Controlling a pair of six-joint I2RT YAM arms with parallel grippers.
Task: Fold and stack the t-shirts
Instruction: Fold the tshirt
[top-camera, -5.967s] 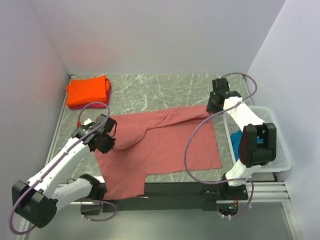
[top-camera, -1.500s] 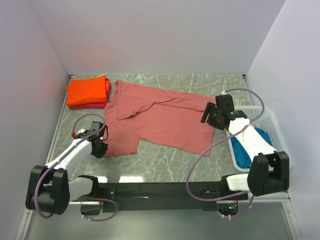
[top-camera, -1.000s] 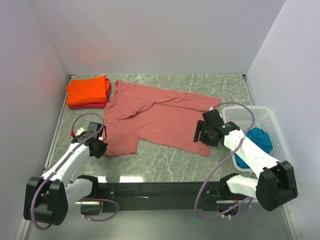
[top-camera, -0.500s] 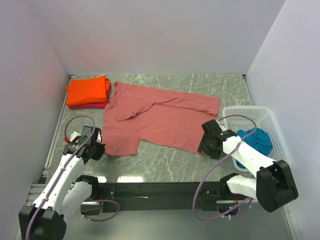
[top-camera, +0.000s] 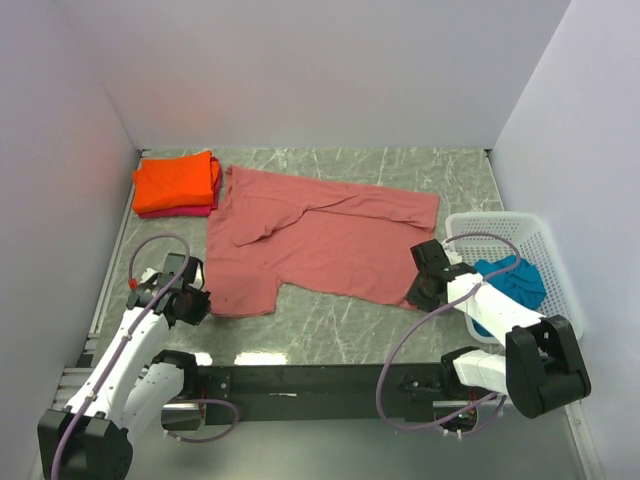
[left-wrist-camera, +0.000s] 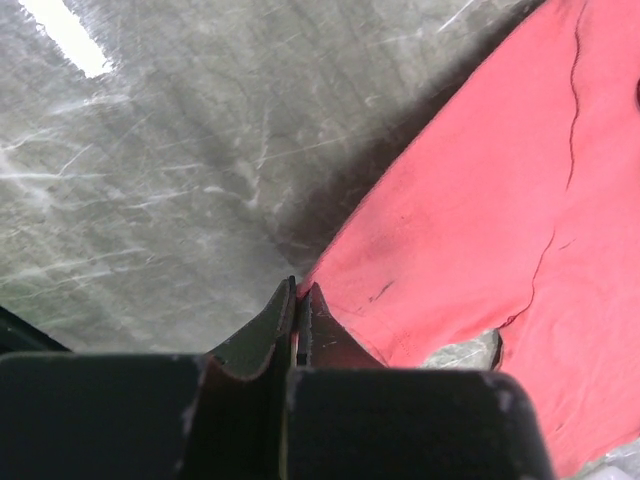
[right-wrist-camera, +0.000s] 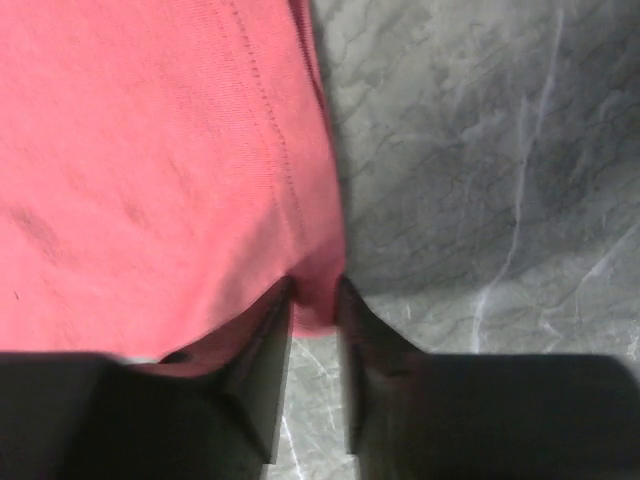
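Observation:
The brick-red t-shirt (top-camera: 330, 235) lies spread flat across the middle of the table. My left gripper (top-camera: 197, 305) is at its near left corner. In the left wrist view the gripper (left-wrist-camera: 300, 290) has its jaws pressed together on the tip of that red corner (left-wrist-camera: 480, 200). My right gripper (top-camera: 418, 292) is at the near right corner. In the right wrist view the gripper (right-wrist-camera: 315, 295) has its jaws still a little apart with the red hem (right-wrist-camera: 150, 150) between them. The folded orange t-shirt (top-camera: 175, 180) lies on the pink-red one (top-camera: 190, 211) at the back left. The teal-blue t-shirt (top-camera: 515, 280) is in the basket.
A white lattice basket (top-camera: 500, 222) stands at the right edge of the table, beside my right arm. White walls close the table at the back, left and right. A black rail runs along the near edge.
The right gripper slid down the shirt's right edge from the back corner to the near right corner. The left arm swung outward while its gripper moved to the near left corner. The shirt was moved back and laid flat.

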